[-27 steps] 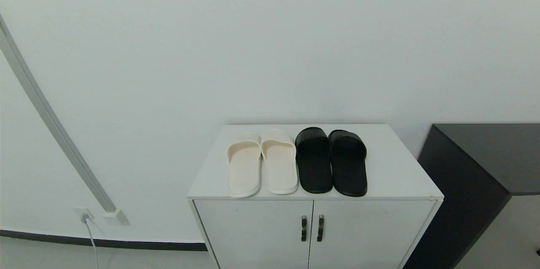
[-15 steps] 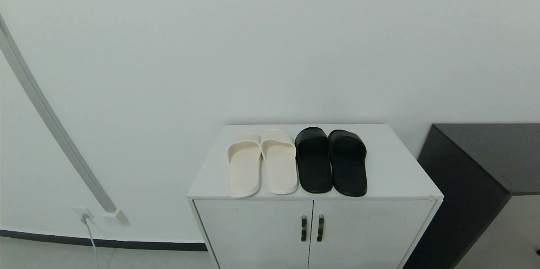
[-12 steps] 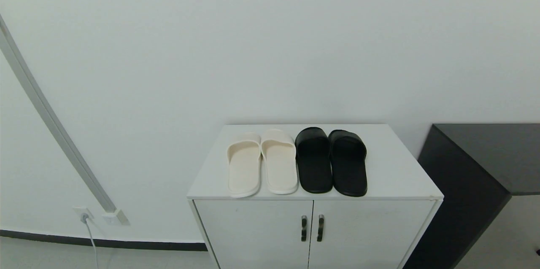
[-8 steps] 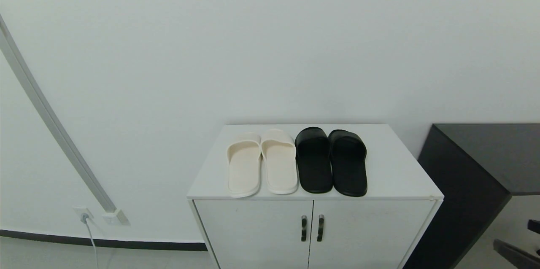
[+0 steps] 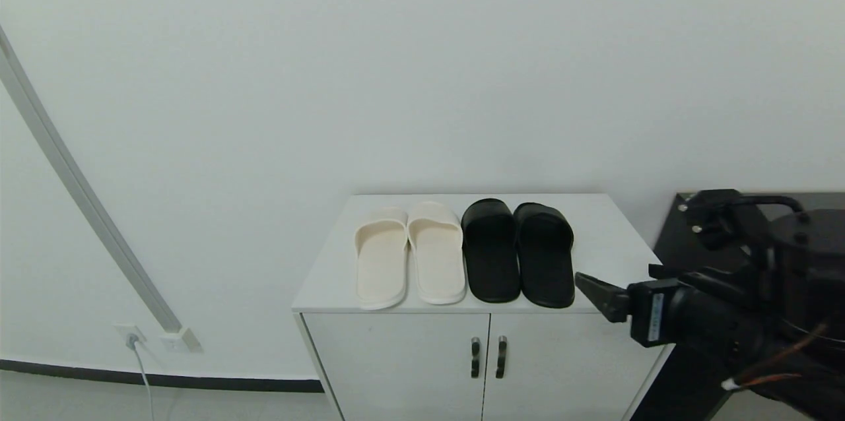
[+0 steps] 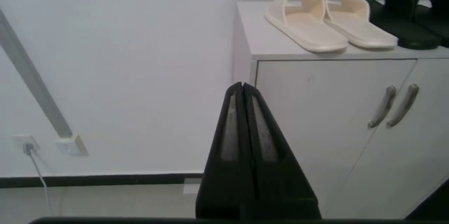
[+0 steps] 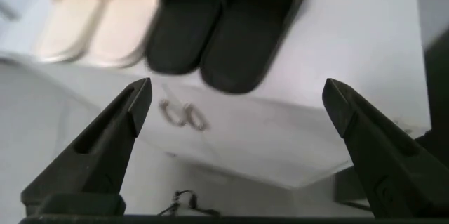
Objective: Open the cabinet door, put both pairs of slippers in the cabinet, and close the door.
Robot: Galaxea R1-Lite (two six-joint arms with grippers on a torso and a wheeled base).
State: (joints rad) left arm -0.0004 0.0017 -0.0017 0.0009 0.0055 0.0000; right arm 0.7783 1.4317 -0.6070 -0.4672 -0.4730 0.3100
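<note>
A cream pair of slippers [image 5: 409, 255] and a black pair of slippers [image 5: 518, 253] lie side by side on top of the white cabinet [image 5: 614, 243]. Both doors are closed, with two dark handles [image 5: 487, 356] at the middle seam. My right gripper [image 5: 614, 282] is open and hovers off the cabinet's front right corner, near the black pair. In the right wrist view its fingers [image 7: 237, 87] spread wide above the black slippers [image 7: 224, 20] and the handles [image 7: 182, 115]. My left gripper [image 6: 242, 87] is shut and empty, low and to the left of the cabinet [image 6: 316, 112].
A black cabinet [image 5: 670, 243] stands right beside the white one, partly behind my right arm. On the wall at the left are a slanting grey conduit [image 5: 72, 177] and a socket [image 5: 130, 335] with a cable hanging to the floor.
My right arm has risen into the head view from the lower right, up to the cabinet's front right corner. Slippers and doors have not moved.
</note>
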